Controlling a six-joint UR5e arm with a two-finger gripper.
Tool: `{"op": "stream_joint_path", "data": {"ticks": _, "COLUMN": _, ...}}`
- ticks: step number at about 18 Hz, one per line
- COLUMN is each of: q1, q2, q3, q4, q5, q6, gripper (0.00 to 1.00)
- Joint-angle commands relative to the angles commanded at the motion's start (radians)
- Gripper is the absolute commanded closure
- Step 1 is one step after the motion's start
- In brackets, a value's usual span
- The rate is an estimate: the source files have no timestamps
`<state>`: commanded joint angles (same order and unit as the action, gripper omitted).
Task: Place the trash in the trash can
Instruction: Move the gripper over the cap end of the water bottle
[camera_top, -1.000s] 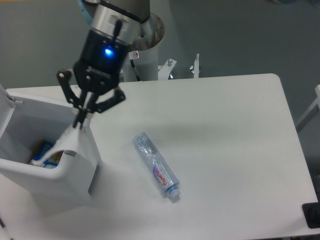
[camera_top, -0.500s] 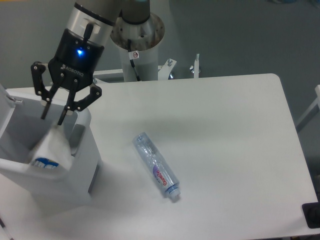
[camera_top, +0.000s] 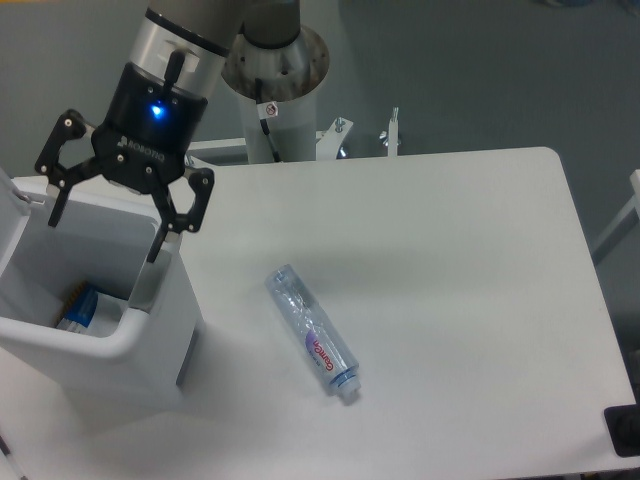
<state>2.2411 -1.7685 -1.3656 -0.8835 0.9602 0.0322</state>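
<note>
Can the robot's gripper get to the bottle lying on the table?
Probably yes. The bottle lies alone on the bare table with nothing on top of it or beside it. The gripper hangs open above the trash can, holding nothing.

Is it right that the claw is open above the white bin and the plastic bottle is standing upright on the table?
Not quite. The gripper is indeed open above the trash can, but the fixed camera shows the water bottle lying on its side on the table, not standing upright.
</note>
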Motion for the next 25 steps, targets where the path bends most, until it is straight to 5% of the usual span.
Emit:
{"op": "stream_joint_path", "data": {"ticks": 12, "q1": 0.127, "q2": -0.115, "q3": 0.079, "q4": -0.106, "q5": 0.139, "q6": 0.041, "gripper": 0.00}}
{"op": "stream_joint_path", "data": {"ticks": 19, "q1": 0.238, "q2": -0.199, "q3": 0.057, "q4": -0.225, "q5": 0.262, "q6": 0.113, "gripper": 0.00}}
{"op": "stream_joint_path", "data": {"ticks": 25, "q1": 0.236, "q2": -0.293, "q3": 0.013, "q4": -0.226, "q5": 0.373, "q6": 0.117, "gripper": 0.00}}
